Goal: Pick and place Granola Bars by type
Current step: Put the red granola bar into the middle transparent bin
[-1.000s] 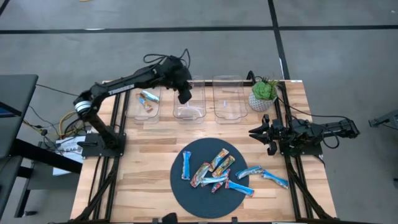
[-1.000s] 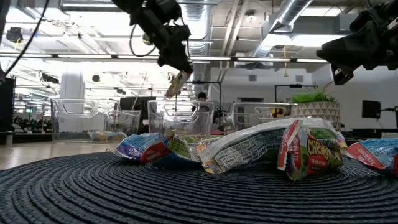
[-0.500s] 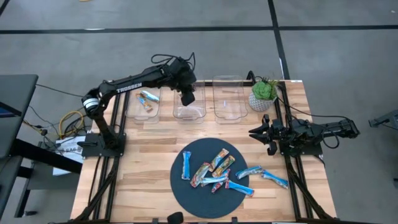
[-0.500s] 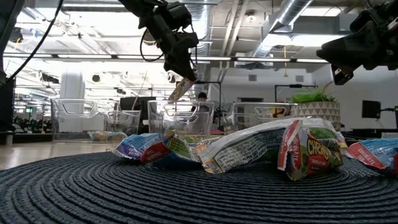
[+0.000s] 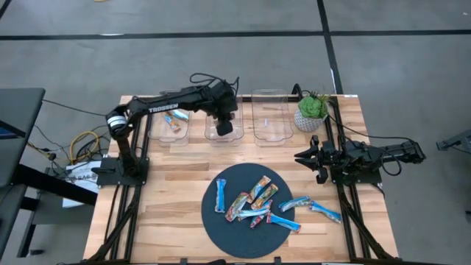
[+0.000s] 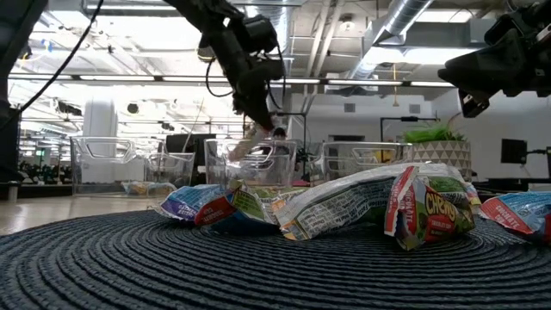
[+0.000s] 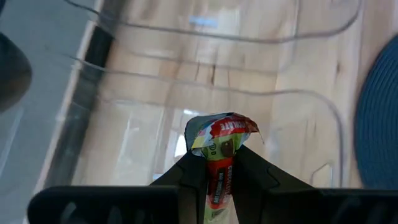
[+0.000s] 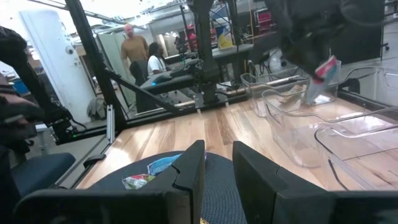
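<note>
My left gripper point(image 5: 224, 128) hangs over the middle clear bin point(image 5: 224, 132) at the table's far side, shut on a multicoloured granola bar point(image 7: 222, 133). In the low view the bar point(image 6: 248, 143) is about level with that bin's rim. The left bin point(image 5: 168, 126) has a blue bar point(image 5: 175, 118) on its floor. Several bars, blue and multicoloured, lie flat on the dark round mat point(image 5: 221, 228), and two blue ones point(image 5: 294, 203) point(image 5: 324, 213) lie by its right edge. My right gripper point(image 5: 305, 157) waits open at the right side, well above the table. My left gripper pinches the bar between its two fingers point(image 7: 192, 177), along the wrapper's middle point(image 7: 219, 169). The crimped end point(image 7: 225, 124) sticks out past the fingertips. The fingers slant down from above, along the bar. The bar is lifted clear and points down into the middle bin's opening.
A third clear bin point(image 5: 271, 121) stands right of the middle one, and a small potted plant point(image 5: 312, 109) sits at the far right corner. Bare wood lies between the bins and the mat. People stand in the room beyond the table.
My left gripper has gone down and toward the table's near right, tipping steeper, from above the middle bin's far edge to over its middle. The bar has come down with it to about rim height. The grip has stayed shut.
</note>
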Controlling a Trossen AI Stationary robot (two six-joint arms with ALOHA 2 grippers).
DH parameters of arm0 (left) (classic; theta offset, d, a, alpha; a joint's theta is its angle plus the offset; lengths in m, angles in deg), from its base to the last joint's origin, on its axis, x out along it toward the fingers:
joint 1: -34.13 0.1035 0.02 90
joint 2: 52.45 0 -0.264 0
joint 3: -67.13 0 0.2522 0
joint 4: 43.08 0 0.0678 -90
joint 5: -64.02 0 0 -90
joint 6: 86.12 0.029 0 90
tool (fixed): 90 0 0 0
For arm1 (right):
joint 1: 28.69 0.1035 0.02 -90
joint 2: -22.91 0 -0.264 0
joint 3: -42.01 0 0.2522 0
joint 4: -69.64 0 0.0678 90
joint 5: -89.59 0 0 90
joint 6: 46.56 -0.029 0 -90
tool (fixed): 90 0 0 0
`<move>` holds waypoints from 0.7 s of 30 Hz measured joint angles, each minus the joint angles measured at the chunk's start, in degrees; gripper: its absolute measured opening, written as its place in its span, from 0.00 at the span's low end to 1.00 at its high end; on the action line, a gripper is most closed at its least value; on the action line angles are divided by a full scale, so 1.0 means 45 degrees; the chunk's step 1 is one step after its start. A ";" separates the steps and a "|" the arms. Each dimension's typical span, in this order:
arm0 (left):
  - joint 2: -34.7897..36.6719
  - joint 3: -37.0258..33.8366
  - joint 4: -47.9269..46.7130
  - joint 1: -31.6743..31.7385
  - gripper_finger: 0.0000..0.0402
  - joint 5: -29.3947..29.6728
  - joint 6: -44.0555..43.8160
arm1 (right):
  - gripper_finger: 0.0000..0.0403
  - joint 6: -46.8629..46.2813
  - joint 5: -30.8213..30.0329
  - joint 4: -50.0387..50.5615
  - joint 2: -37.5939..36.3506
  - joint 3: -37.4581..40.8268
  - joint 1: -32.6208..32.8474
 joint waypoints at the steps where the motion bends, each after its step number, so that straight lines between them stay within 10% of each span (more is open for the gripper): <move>1: -0.0153 0.0001 -0.0131 -0.0067 0.11 0.0032 0.0132 | 0.19 -0.0004 0.0000 0.0000 0.0000 0.0000 -0.0002; 21: -0.1345 0.0000 -0.0362 -0.0501 0.16 -0.0011 0.1125 | 0.19 -0.0002 -0.0003 0.0005 0.0000 0.0000 -0.0001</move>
